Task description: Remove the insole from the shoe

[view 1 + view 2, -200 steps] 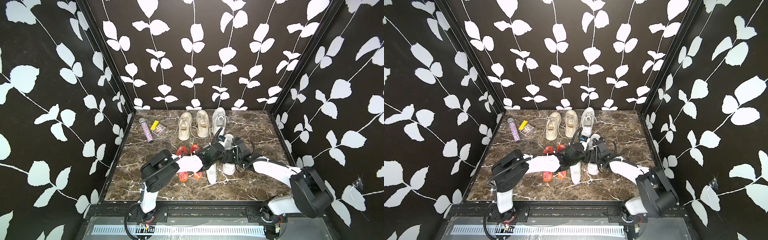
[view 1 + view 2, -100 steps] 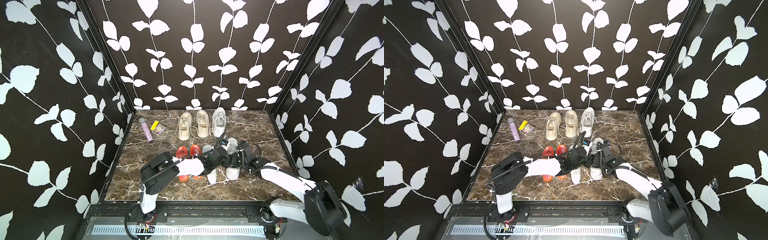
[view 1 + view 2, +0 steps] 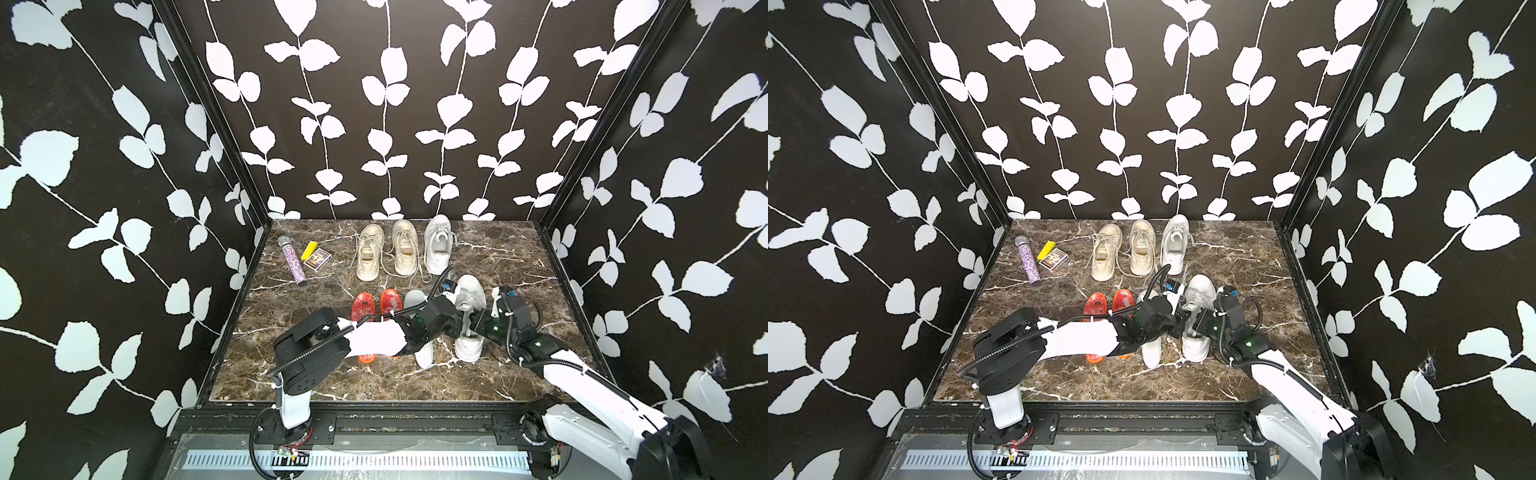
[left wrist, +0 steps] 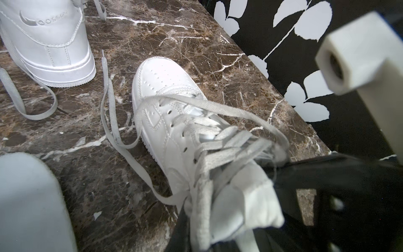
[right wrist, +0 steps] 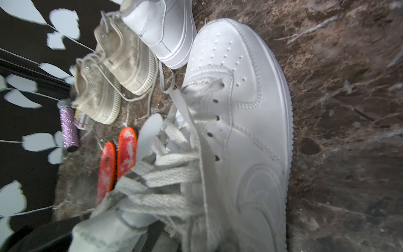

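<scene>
Since a second ago the right arm [image 3: 582, 374] has swung its elbow out toward 5 o'clock, and the shoe [image 3: 471, 291] has slid a little toward 3 o'clock.

That white shoe stands on the marble table [image 3: 332, 374] at about 3 o'clock of the table's middle, sole down, toe pointing to 12 o'clock, with its laces [image 4: 218, 113] loose. The left gripper [image 3: 455, 322] reaches in from 9 o'clock, and its fingers are narrow, pinching the shoe's tongue [image 4: 246, 207]. The right gripper [image 3: 473, 328] comes in from 3 o'clock at the shoe's opening. Its fingers are fully closed, though I cannot tell whether anything lies between them. Both grippers cover the opening, so the shoe's own insole is hidden.

Just beside the shoe at 9 o'clock lies a loose white insole [image 3: 415, 298], partly under the left arm, and two orange insoles [image 3: 365, 305] lie farther out the same way. Three sneakers [image 3: 403, 249] stand in a row toward 11 o'clock.
</scene>
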### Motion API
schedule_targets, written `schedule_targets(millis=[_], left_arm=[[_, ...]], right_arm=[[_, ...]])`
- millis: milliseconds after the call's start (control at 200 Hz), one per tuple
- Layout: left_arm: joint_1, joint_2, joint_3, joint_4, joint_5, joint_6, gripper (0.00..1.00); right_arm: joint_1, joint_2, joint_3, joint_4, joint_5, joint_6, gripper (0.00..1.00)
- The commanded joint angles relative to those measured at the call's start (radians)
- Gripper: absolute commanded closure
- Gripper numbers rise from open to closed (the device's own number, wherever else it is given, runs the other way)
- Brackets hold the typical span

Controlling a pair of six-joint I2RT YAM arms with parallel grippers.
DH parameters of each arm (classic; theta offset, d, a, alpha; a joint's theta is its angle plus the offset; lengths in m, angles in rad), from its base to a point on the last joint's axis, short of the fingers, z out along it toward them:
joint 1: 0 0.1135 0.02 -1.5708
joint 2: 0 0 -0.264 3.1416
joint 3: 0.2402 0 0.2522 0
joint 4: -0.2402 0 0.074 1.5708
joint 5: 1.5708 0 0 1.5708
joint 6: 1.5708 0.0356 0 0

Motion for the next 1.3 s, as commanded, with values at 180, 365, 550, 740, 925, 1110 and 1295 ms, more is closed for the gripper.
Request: schedule_targets(millis=[180,365,550,740,925,1110,1295], left_arm=[[0.058,-0.028,-0.012,-0.155,-0.183,-0.043,1.00],[0.057,-0.008,0.017,-0.191,-0.183,-0.039,1.00],[0.057,0.015,0.046,-0.210,-0.160,-0.028,1.00],[0.054,0.068,0.119,-0.252,-0.096,0.000,1.00],[0.049,0.151,0.236,-0.360,-0.037,0.028,1.00],[0.049,0.205,0.296,-0.404,0.012,0.039,1.00],[0.049,0.218,0.310,-0.397,0.047,0.066,1.00]], right_arm=[[-0.077,-0.123,-0.041,0.066,0.084,0.059,1.00],[-0.077,-0.172,-0.088,0.158,0.052,0.079,1.00],[-0.077,-0.176,-0.091,0.212,0.003,0.078,1.00],[-0.077,-0.162,-0.103,0.305,-0.067,0.098,1.00],[-0.076,-0.175,-0.098,0.364,-0.117,0.118,1.00],[-0.071,-0.204,-0.100,0.407,-0.130,0.101,1.00],[-0.069,-0.203,-0.117,0.497,-0.167,0.124,1.00]])
